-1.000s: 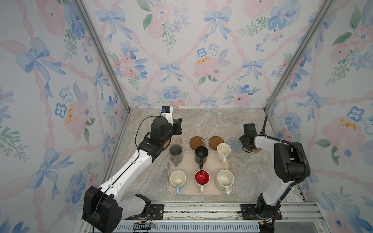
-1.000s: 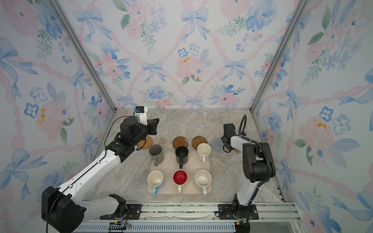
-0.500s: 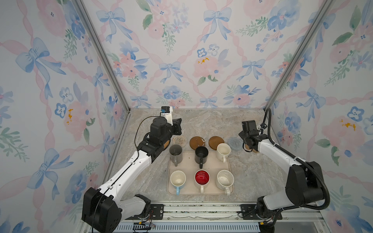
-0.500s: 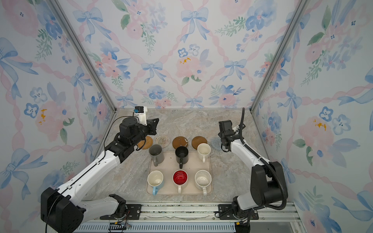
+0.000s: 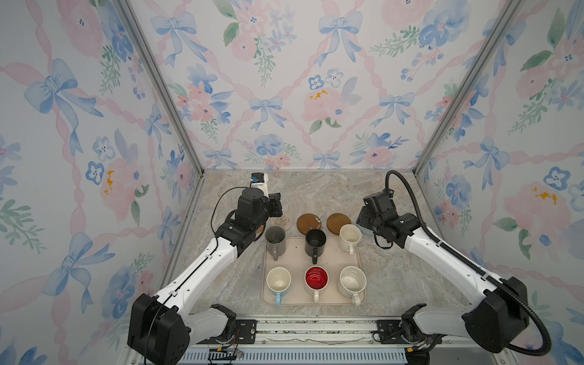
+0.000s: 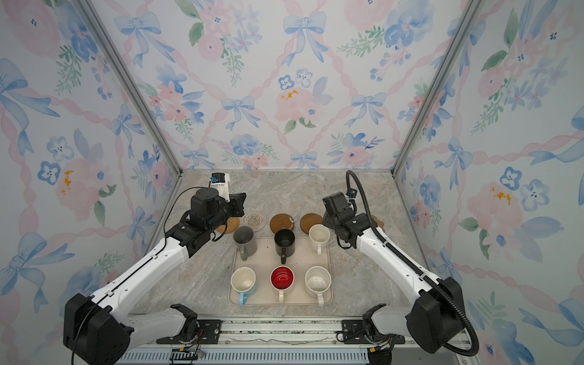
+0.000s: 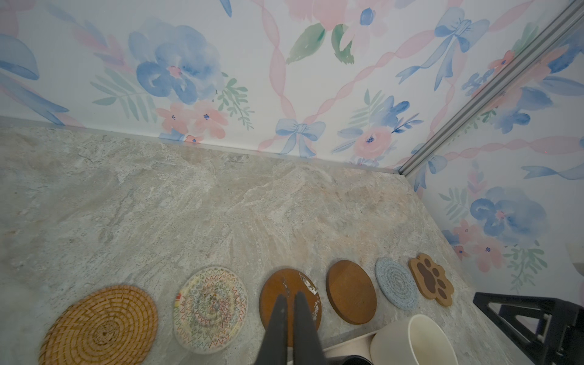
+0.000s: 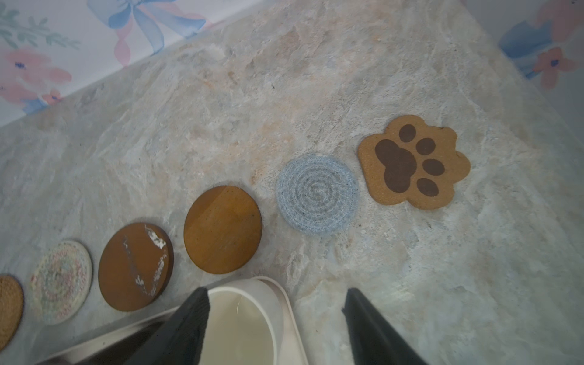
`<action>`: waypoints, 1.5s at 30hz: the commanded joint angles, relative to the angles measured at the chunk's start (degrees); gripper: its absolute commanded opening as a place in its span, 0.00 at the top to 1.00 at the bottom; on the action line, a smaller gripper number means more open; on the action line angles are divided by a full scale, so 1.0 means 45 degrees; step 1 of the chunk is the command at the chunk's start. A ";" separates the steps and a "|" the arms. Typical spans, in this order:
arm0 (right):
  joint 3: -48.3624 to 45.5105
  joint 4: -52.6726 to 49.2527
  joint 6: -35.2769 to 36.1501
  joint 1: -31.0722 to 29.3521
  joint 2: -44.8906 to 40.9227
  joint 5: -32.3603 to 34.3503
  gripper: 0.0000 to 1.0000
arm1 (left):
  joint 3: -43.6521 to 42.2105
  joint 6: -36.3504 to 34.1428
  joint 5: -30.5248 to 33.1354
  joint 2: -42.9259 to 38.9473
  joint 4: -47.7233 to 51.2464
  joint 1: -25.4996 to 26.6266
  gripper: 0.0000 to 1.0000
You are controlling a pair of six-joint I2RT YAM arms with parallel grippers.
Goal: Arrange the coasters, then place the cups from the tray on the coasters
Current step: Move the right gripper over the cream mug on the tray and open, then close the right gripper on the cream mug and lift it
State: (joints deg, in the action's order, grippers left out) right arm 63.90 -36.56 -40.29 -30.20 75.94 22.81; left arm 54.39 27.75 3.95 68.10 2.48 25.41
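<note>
Six coasters lie in a row behind the tray (image 5: 294, 256): tan rattan (image 7: 101, 325), pale woven (image 7: 210, 308), scratched dark brown (image 7: 275, 284), plain brown (image 7: 350, 292), blue-grey (image 8: 317, 194) and paw-shaped (image 8: 412, 162). On the tray stand the cups: grey (image 5: 275, 238), black (image 5: 315, 241), cream (image 5: 350, 237), light blue (image 5: 278, 279), red-inside (image 5: 316, 279) and speckled (image 5: 352, 281). My left gripper (image 7: 290, 295) hangs shut and empty high up near the pale woven coaster. My right gripper (image 8: 276, 292) is open above the cream cup (image 8: 240, 316). One finger is over its mouth, the other over bare table.
The marble table ends at floral walls on three sides, with metal corner posts (image 5: 158, 85). Both arms reach in from a rail (image 5: 316, 328) at the front edge. The tray's far right corner (image 8: 294, 316) sits just beneath my right gripper.
The right arm has unfolded, its elbow dropping low, and its gripper has come away from the right-end coasters toward the cream cup and opened. The left arm has barely moved.
</note>
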 commanded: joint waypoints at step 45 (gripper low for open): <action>-0.0896 -0.1273 0.1541 -0.1513 0.1959 -0.3686 0.60 | -0.3492 0.1256 0.3354 -0.2507 -0.1001 0.0818 0.41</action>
State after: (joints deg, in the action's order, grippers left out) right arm 60.93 -43.70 -33.45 -37.67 83.66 7.40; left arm 39.83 33.69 18.24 58.37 -1.21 28.75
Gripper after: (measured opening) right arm 0.406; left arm 0.587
